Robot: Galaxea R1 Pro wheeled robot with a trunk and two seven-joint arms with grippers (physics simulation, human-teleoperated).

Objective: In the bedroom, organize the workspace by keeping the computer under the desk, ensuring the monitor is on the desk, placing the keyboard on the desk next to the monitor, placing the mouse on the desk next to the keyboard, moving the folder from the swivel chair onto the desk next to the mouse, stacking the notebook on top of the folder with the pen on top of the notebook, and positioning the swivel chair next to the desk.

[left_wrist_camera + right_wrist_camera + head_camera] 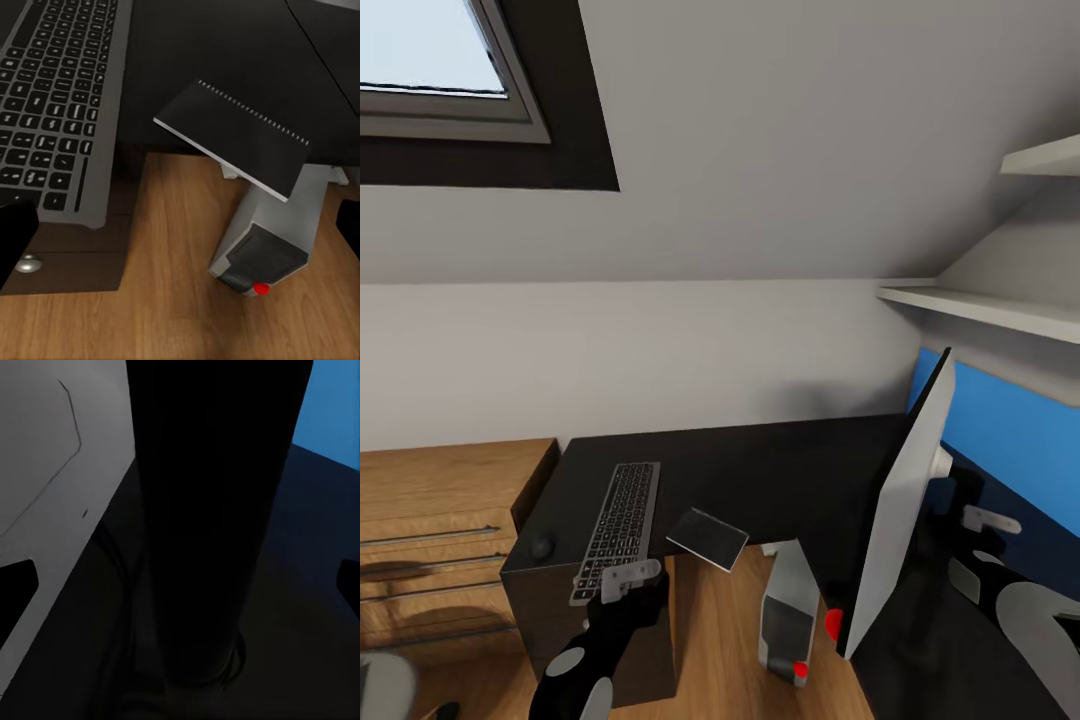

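The desk [780,470] is a black L-shaped top set in a corner under a sloping white ceiling, with a blue back panel [1010,430] along its right wing. The keyboard [617,528] lies lengthwise on the left part of the top, its near end reaching the near edge. A small dark mouse [542,547] sits just left of the keyboard, near the left corner. Right of the keyboard a dark spiral-bound notebook [706,538] lies tilted over the near edge, overhanging the wooden floor [710,640]; in the left wrist view the notebook [234,139] juts out above the computer [266,240]. The computer [790,612], a grey tower, stands on the floor in the open knee space below the edge. The monitor [900,515] stands on the right wing, seen edge-on, pale back facing right.

A wooden dresser [440,540] adjoins the desk's left end. White shelves [990,305] hang on the right wall, and a skylight [440,70] sits at far left.

The left gripper [630,580] hovers by the keyboard's near end, its fingers apart and holding nothing. The right wrist view is dark, probably the monitor's stand [217,510] close up; I cannot tell how the right fingers are set.
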